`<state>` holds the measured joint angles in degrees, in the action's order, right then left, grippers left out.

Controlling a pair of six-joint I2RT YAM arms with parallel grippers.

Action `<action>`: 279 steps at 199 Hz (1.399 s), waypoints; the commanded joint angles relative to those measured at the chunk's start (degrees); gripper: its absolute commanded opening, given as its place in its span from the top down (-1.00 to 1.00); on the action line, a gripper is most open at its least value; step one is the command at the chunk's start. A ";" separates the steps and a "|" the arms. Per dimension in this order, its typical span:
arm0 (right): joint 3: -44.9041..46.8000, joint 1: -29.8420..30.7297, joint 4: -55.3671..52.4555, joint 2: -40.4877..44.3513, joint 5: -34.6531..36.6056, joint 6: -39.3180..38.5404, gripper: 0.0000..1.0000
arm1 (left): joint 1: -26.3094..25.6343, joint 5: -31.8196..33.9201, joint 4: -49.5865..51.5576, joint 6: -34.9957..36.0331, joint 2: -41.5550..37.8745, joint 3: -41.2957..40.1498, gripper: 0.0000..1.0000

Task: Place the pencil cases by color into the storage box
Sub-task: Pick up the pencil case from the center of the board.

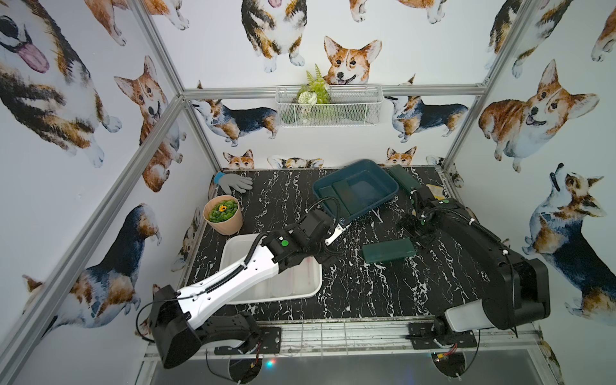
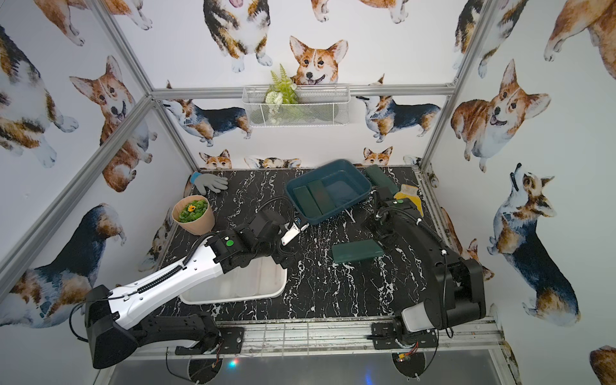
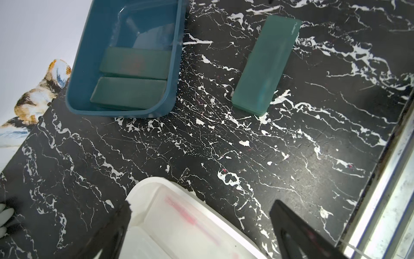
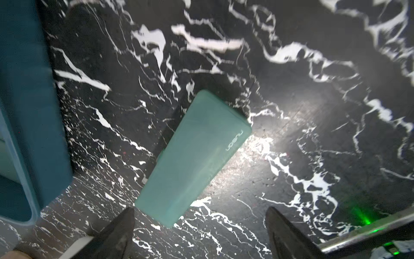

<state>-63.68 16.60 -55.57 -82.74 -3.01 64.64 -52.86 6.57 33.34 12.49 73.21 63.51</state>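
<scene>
Green case next, right arm poised over it.
At eight o'clock the left gripper hangs wide and empty above the white box. At one o'clock the blue box holds two green cases. At three, the loose green pencil case lies flat on the table. The right gripper is spread wide over one end. Pinch that far off-centre and it could swivel or slip out on the lift.

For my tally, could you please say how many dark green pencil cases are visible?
4 cases: two in the blue bin, one mid-table, one beside the bin; others may be hidden.
</scene>
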 commanded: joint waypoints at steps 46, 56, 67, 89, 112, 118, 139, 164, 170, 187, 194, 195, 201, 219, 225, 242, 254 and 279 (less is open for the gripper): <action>4.09 3.26 2.28 0.66 -2.70 13.55 -0.83 | -1.90 -2.75 -2.48 5.73 6.73 2.30 -1.00; 4.45 3.26 2.05 1.44 -2.15 13.75 -0.84 | -2.22 -2.86 -2.68 6.28 7.95 2.99 -1.00; 5.18 3.26 1.87 2.31 -1.75 14.29 -0.84 | -2.54 -3.13 -2.84 6.51 9.21 3.97 -1.00; 6.37 3.28 1.88 3.29 -1.56 14.89 -0.84 | -3.03 -3.06 -3.36 6.20 10.81 5.17 -1.00; 5.31 3.26 2.35 2.16 -0.86 14.19 -0.84 | -3.26 -2.36 -4.89 4.06 11.62 4.55 -1.00; 4.14 3.26 1.78 1.15 -0.37 13.31 -0.84 | -3.26 -2.83 -5.12 3.59 12.05 4.30 -1.00; 1.13 3.50 0.46 -0.91 0.85 10.70 -0.84 | -3.80 -4.67 -4.34 3.46 14.45 5.17 -1.00; 1.13 4.75 1.01 -0.32 1.85 11.27 -0.84 | -4.37 -3.29 -6.42 2.58 15.31 6.25 -1.00; 1.39 5.18 1.31 -0.32 1.86 11.25 -0.84 | -4.44 -3.32 -6.53 2.68 15.52 6.60 -1.00; 1.92 6.06 2.01 -1.01 1.11 11.46 -0.84 | -4.86 -2.34 -6.45 2.73 15.61 7.50 -1.00; 2.31 6.36 2.45 -1.34 0.65 11.62 -0.84 | -4.97 -2.05 -6.65 2.77 15.25 7.36 -1.00; 2.41 6.39 2.51 -1.40 0.60 11.63 -0.84 | -4.97 -2.02 -6.72 2.74 15.18 7.35 -1.00; 2.71 6.50 2.93 -1.55 0.33 11.81 -0.84 | -4.97 -1.92 -6.88 2.90 14.76 7.02 -1.00; 3.45 6.78 3.88 -0.96 0.82 11.91 -0.84 | -5.04 -1.11 -6.48 3.37 13.83 6.59 -1.00; 3.86 6.79 4.04 -0.57 1.38 12.02 -0.84 | -5.04 -0.99 -6.19 3.29 13.50 6.56 -1.00; 4.94 6.79 4.71 -0.10 1.62 12.99 -0.84 | -4.97 -0.86 -6.12 2.58 12.31 5.62 -1.00; 5.18 6.78 4.65 -0.55 0.93 13.54 -0.84 | -5.15 -0.94 -6.21 2.05 11.59 4.90 -1.00; 5.66 6.96 5.05 -1.51 0.72 14.77 -0.84 | -5.30 -0.49 -6.18 0.90 10.09 3.93 -1.00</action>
<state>-58.48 23.31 -51.27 -83.50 -2.81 72.99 -58.02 5.56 27.88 14.50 84.84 68.27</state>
